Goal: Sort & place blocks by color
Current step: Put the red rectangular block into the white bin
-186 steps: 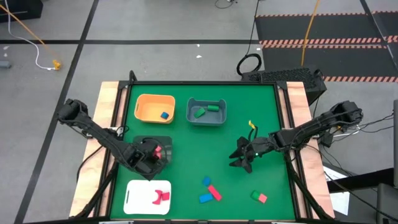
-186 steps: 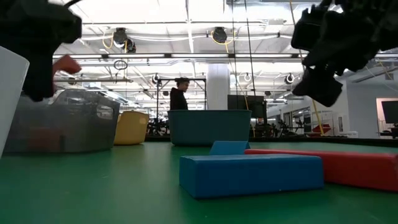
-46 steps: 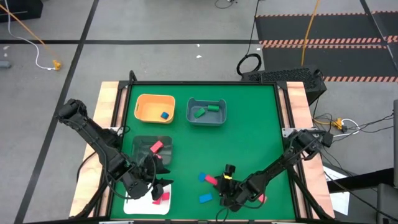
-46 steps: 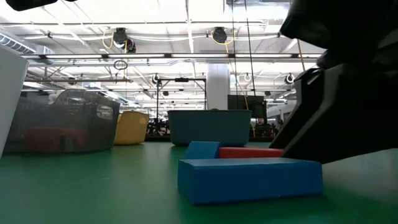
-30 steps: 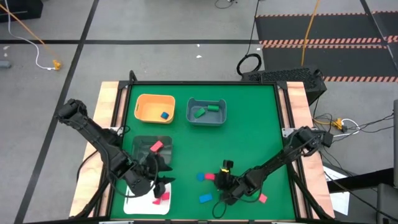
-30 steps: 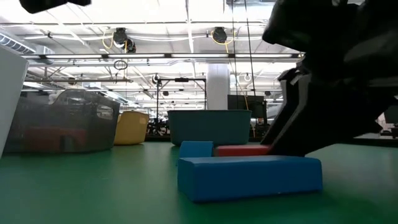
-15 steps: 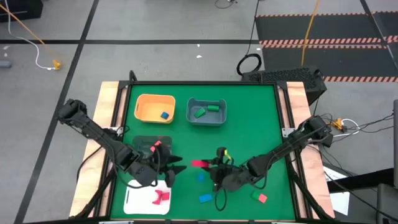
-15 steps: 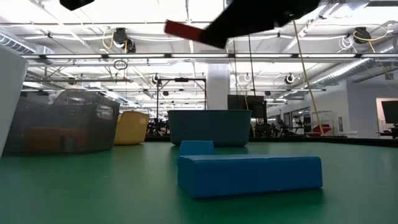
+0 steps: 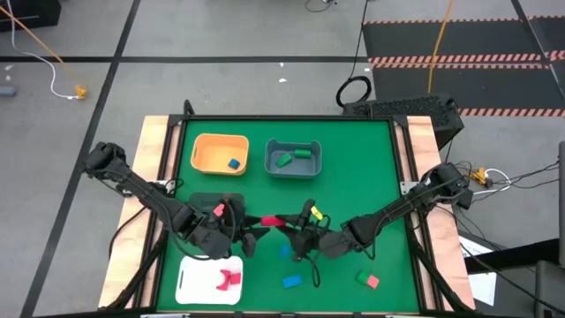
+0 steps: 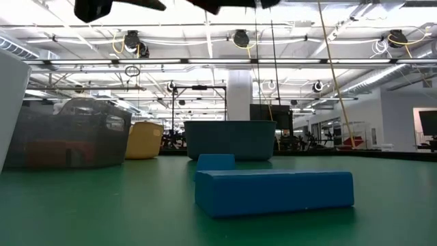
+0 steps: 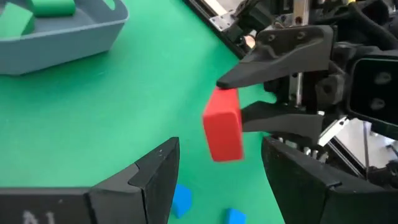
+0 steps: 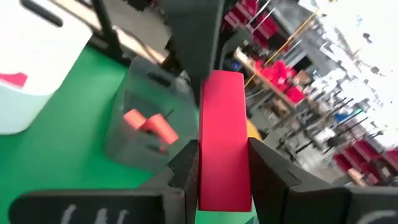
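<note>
While aloft mid-table, red bar (image 9: pixel 273 221) between grippers

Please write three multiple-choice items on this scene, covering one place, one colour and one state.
1. Where is the red bar?
A. in the orange bin
B. lifted between the two grippers
C. on the white tray

2. What colour is the block in the orange bin?
A. blue
B. yellow
C. green

3. How is the right gripper?
A. open and empty
B. shut on the red bar
C. out of view

Answers: 1 B, the high view shows it in mid-air facing the left gripper. 2 A, a blue block lies there. 3 B, its fingers clamp the bar's sides.
</note>
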